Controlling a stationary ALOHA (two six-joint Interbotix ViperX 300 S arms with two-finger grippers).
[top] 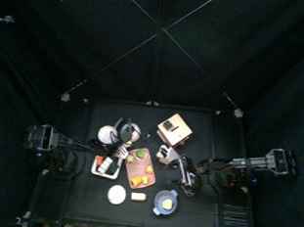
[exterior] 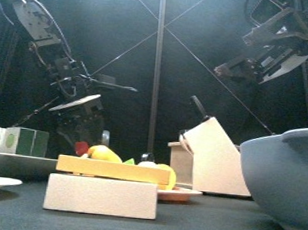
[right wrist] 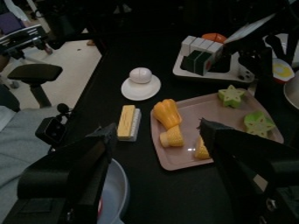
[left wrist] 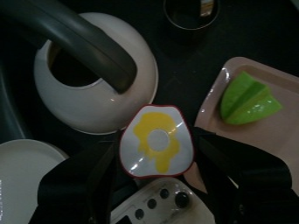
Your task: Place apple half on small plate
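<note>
White and flat, the small plate [top: 116, 193] lies at the table's front edge, left of middle, with what looks like a pale round lump on it. A yellow block [top: 138, 196] and the blue bowl [top: 165, 203] follow rightward. Behind them lies the tray [left wrist: 233, 68] of cut fruit. Above mid-table the left gripper [exterior: 87, 92] pinches the apple half [left wrist: 158, 144] by its rim, near a white kettle [left wrist: 82, 87]. Released high or off-centre, it would likely skid off the shallow plate or knock the lump. The right gripper [right wrist: 158, 133] hangs with its jaws wide apart by the tray's right side.
</note>
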